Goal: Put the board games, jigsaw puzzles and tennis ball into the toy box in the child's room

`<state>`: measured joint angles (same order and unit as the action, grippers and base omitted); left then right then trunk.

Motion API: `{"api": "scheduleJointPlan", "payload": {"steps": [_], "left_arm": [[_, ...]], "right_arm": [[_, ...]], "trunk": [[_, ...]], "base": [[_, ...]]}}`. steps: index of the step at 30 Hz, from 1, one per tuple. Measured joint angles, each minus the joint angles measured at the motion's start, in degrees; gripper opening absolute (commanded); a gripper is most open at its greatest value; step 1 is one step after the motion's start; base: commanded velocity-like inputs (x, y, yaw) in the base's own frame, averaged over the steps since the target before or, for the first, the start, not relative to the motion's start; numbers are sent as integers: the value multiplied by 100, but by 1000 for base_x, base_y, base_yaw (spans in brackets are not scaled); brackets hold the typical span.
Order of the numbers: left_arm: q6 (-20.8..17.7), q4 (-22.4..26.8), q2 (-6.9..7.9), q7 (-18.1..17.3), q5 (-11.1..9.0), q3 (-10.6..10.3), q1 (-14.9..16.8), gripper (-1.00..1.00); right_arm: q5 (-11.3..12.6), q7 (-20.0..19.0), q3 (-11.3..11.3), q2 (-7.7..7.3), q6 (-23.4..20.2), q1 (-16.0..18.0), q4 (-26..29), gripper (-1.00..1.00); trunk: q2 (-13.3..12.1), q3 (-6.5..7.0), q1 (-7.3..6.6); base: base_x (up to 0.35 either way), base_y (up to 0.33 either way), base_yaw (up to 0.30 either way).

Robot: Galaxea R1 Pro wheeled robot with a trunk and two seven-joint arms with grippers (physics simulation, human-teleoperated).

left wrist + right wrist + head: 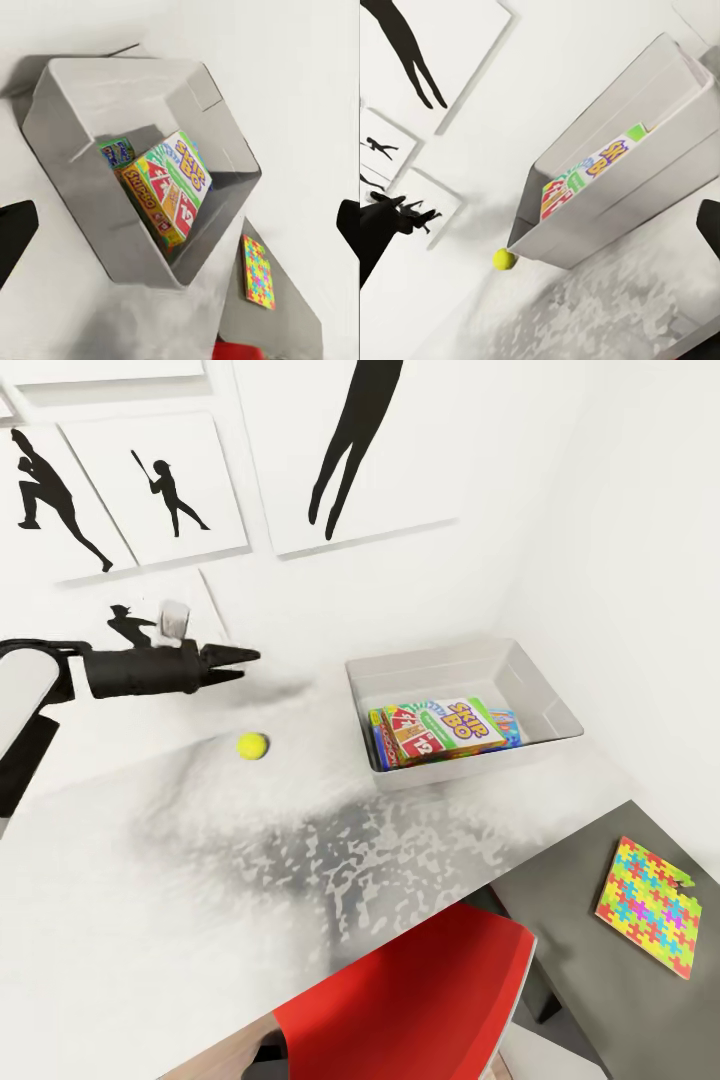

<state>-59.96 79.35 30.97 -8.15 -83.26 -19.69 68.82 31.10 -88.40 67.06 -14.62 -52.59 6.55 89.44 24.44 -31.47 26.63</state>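
A mottled grey-white surface (300, 860) meets a white wall hung with silhouette prints. The toy box (545, 690) holds the SKIP-BO game (440, 728). The tennis ball (252, 745) lies near the left hand (245, 663), slightly parted and empty.

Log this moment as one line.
left gripper: open, above table | yellow tennis ball: on table | SKIP-BO game box: in grey toy box | multicoloured jigsaw puzzle: on grey surface

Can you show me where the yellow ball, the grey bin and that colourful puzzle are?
tennis ball (252, 745), head view, its middle.
toy box (452, 770), head view, its near wall.
jigsaw puzzle (653, 905), head view, middle of its patterned face.
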Motion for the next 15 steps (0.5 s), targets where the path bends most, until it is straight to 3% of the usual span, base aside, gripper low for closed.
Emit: {"api": "scheduleJointPlan", "payload": {"steps": [2, 4, 9, 15], "left_arm": [[4, 225, 202, -5, -226, 32, -516, 100], [10, 318, 309, -13, -333, 99, -998, 100], [9, 383, 377, -166, -414, 522, -1966, 100], [12, 394, 391, -1644, -356, 1186, -3003, 100]], "right_arm": [[7, -2, 5, 13, 1, 0, 1, 100], [17, -8, 10, 18, 1, 0, 2, 100], [46, -12, 13, 27, 1, -1, 2, 100], [83, -12, 17, 25, 2, -1, 2, 100]], "trunk": [[0, 0, 0], [-1, 0, 1], [0, 22, 2], [0, 70, 0]], "base": [[0, 0, 0], [-39, 0, 0], [-125, 0, -69], [-45, 0, -122]]}}
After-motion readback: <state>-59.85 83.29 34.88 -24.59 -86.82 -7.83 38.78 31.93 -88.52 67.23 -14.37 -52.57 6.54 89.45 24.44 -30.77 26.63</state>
